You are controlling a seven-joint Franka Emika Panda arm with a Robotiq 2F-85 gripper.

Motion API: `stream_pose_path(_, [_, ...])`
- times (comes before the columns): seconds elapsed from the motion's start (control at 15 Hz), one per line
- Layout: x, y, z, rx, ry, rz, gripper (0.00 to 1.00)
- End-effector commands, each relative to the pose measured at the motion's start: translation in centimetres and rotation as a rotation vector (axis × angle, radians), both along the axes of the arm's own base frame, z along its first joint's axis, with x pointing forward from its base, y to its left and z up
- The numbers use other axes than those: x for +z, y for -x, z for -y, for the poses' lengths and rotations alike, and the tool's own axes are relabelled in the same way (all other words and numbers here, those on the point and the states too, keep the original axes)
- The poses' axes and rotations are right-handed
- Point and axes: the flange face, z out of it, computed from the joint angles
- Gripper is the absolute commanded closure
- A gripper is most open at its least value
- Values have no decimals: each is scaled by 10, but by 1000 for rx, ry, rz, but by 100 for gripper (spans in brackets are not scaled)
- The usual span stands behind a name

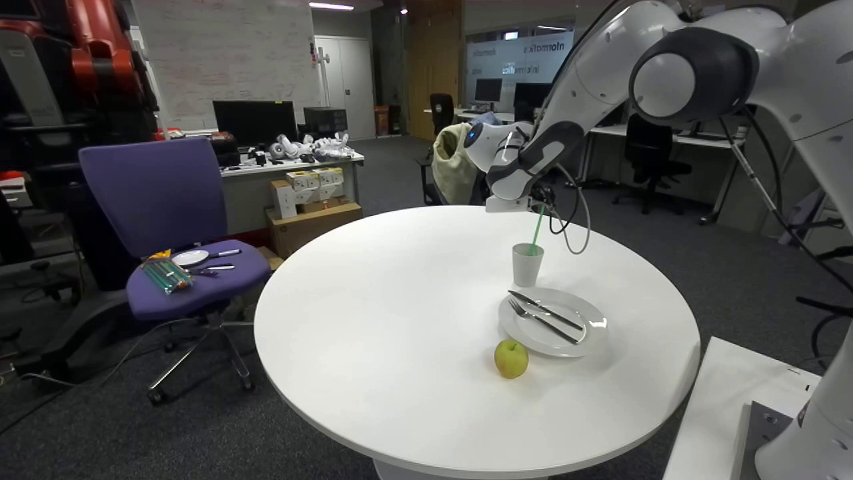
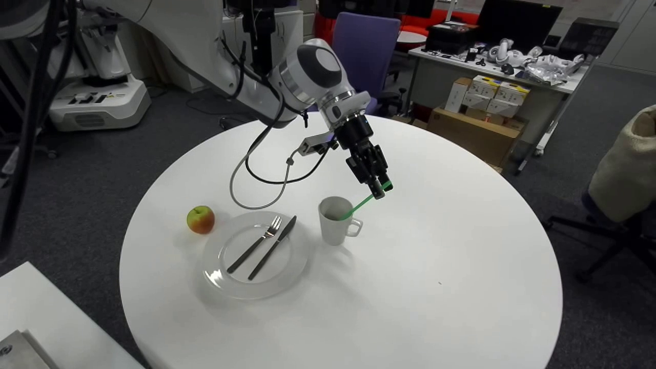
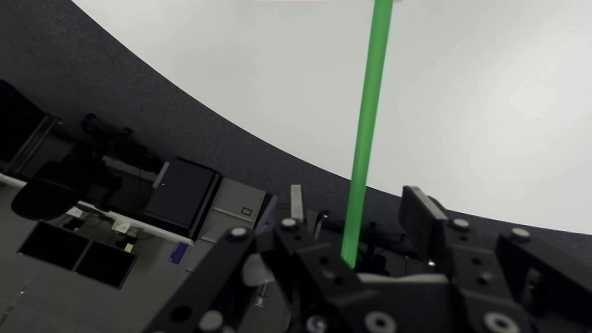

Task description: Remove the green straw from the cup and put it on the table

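Observation:
The white cup (image 1: 526,268) stands upright on the round white table (image 1: 373,313); its handle shows in an exterior view (image 2: 354,227). The green straw (image 2: 363,201) leans out of the cup, its lower end inside. In the wrist view, the straw (image 3: 370,106) runs from the top edge down between the fingers, nearer the left one, with its end by the left finger's base. My gripper (image 3: 358,203) is open around the straw, with a gap to the right finger. In an exterior view, the gripper (image 2: 383,189) is tilted above and beside the cup.
A white plate (image 1: 553,350) with a fork (image 1: 543,323) and a knife (image 1: 546,310) lies close to the cup. An apple (image 1: 511,359) sits beside the plate. A cable loop (image 2: 233,189) hangs from the arm over the table near plate and cup.

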Motion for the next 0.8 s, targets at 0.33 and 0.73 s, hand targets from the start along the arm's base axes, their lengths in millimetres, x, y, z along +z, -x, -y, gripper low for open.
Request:
stream_pose_path(0.33, [43, -7, -5, 39, -31, 42, 100])
stream_pose_path(0.73, [147, 4, 3, 82, -20, 160, 100])
